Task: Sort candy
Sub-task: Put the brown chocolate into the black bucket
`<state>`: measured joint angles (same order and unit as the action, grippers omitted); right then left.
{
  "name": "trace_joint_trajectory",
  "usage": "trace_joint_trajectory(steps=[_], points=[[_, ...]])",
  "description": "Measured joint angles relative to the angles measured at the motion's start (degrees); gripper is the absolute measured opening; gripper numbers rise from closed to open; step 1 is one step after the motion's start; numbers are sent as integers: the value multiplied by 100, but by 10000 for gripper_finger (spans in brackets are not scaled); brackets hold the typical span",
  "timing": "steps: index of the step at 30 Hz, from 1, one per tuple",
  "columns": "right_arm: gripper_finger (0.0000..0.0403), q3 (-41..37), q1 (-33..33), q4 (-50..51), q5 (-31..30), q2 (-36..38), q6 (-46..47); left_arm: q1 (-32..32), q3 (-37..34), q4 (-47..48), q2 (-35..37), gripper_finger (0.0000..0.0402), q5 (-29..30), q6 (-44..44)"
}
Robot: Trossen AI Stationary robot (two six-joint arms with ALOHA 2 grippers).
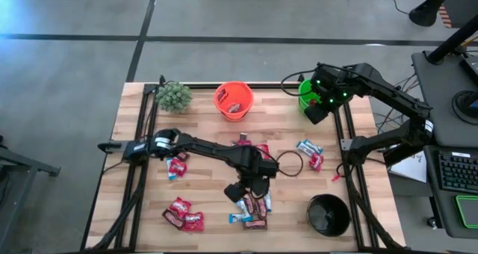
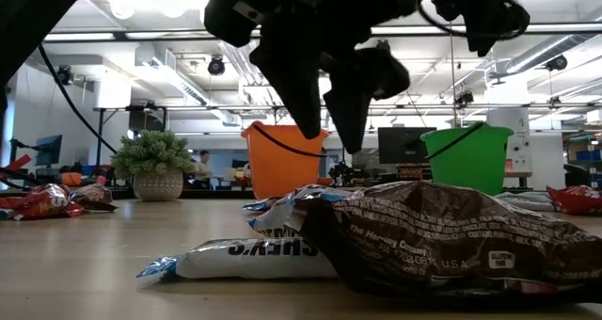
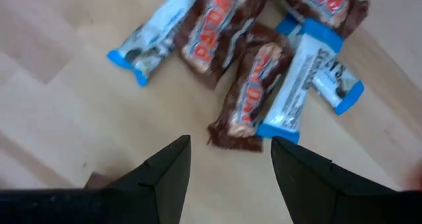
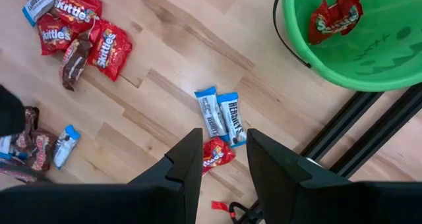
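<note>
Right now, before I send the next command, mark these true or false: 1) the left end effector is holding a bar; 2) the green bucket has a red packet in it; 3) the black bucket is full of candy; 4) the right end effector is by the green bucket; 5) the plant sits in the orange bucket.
1) False. The left end effector hangs open above a cluster of brown bars and blue bars, gripping nothing.
2) True. A red packet lies in the green bucket.
3) False. The black bucket looks empty.
4) True. The right end effector is beside it.
5) False. The plant stands on the table beside the orange bucket.
</note>
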<state>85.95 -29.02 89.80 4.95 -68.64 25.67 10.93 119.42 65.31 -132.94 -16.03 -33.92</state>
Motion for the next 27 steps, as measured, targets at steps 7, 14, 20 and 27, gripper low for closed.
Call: trace_joint_trajectory(steps=[7, 14, 20, 27], points=[[109, 0, 0, 0, 0, 0, 0, 90, -51, -84, 0, 193, -106, -114], [109, 0, 0, 0, 2, 0, 61, 152, -305, -301, 0, 193, -111, -222], [109, 0, 1, 0, 2, 0, 85, 156, -486, -642, 0, 193, -105, -226], [109, 0, 0, 0, 2, 0, 94, 165, -739, -682, 0, 193, -97, -266]])
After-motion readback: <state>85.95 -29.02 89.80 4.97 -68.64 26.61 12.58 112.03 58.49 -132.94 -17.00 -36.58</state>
